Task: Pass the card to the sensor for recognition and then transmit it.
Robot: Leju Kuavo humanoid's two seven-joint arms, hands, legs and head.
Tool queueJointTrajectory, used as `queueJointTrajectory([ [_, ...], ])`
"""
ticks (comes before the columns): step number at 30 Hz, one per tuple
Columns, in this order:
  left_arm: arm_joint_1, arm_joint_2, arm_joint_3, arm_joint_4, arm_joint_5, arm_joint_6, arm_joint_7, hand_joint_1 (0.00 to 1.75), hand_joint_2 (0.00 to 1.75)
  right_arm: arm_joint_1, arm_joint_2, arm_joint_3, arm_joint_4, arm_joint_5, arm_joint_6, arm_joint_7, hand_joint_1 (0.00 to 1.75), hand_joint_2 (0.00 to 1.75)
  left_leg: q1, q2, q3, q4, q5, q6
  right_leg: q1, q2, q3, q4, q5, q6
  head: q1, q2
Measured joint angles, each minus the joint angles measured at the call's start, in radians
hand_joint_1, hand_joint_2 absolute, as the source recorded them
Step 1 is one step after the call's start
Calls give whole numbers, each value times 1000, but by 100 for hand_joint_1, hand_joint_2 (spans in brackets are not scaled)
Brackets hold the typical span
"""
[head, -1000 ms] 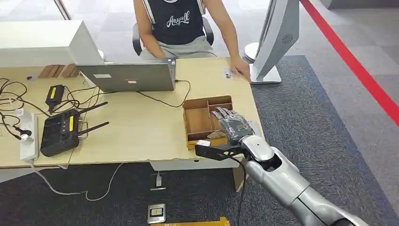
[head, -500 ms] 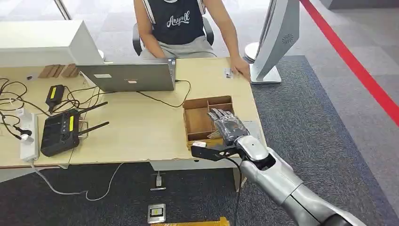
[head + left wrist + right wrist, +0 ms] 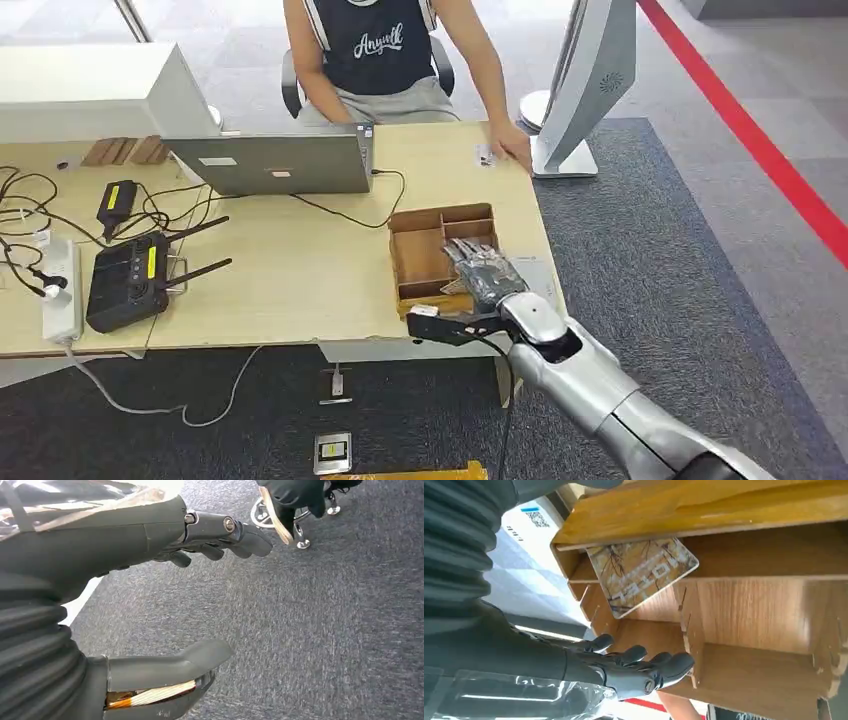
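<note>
Leaning in a near compartment of the brown wooden divided tray (image 3: 420,250), the beige patterned hotel key card (image 3: 641,575) rests tilted against a wooden wall, its printed face showing in the right wrist view. Over the right side of that tray hangs the right robot hand (image 3: 485,268), dark fingers (image 3: 644,667) stretched out and slightly apart, grasping nothing and not touching the card. Its silver arm (image 3: 600,385) comes in from the near right, with a black bracket jutting left at the wrist. Just right of the tray a white sheet with a printed code (image 3: 526,522) lies on the light wooden surface (image 3: 300,270). The left robot hand (image 3: 200,535) hangs above grey carpet (image 3: 325,630), thumb and fingers apart and empty. Farther left on the surface sit a grey open laptop (image 3: 270,160), a black router with antennas (image 3: 130,280), a white power strip (image 3: 60,290) and tangled black cables. At the far right corner stands a white stand-mounted sensor panel (image 3: 590,80), and a seated person in a dark sleeveless top (image 3: 385,50) rests a hand (image 3: 512,145) on the surface near a small flat label (image 3: 486,155) beside it. A red stripe (image 3: 760,140) crosses the floor on the far right.
</note>
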Motion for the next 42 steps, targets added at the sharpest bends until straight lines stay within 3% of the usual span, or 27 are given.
queueJointTrajectory([
  [17,0,3,-6,0,0,0,5,0,175,-1,0,1,38,-10,-19,14,0,175,0,0,0,0,0,0,0,0,0,0,0,0,0,0],
  [19,0,3,-6,0,-1,0,2,0,175,-1,0,1,39,-12,-21,18,59,175,0,0,0,0,0,0,0,0,0,0,0,0,0,0],
  [20,0,3,-6,0,-2,0,2,0,175,-1,-1,1,39,-12,-23,18,77,175,0,0,0,0,0,0,0,0,0,0,0,0,0,0],
  [21,0,3,-6,0,-3,0,1,0,175,-1,0,1,40,-15,-29,18,166,175,0,0,0,0,0,0,0,0,0,0,0,0,0,0],
  [22,0,3,-6,0,-3,0,1,0,175,-1,0,0,42,-15,-34,18,175,175,0,0,0,0,0,0,0,0,0,0,0,0,0,0],
  [42,1,2,-7,0,-5,0,11,0,175,-2,0,-8,42,-14,-61,18,175,175,0,0,0,0,0,0,0,0,0,0,0,0,0,0],
])
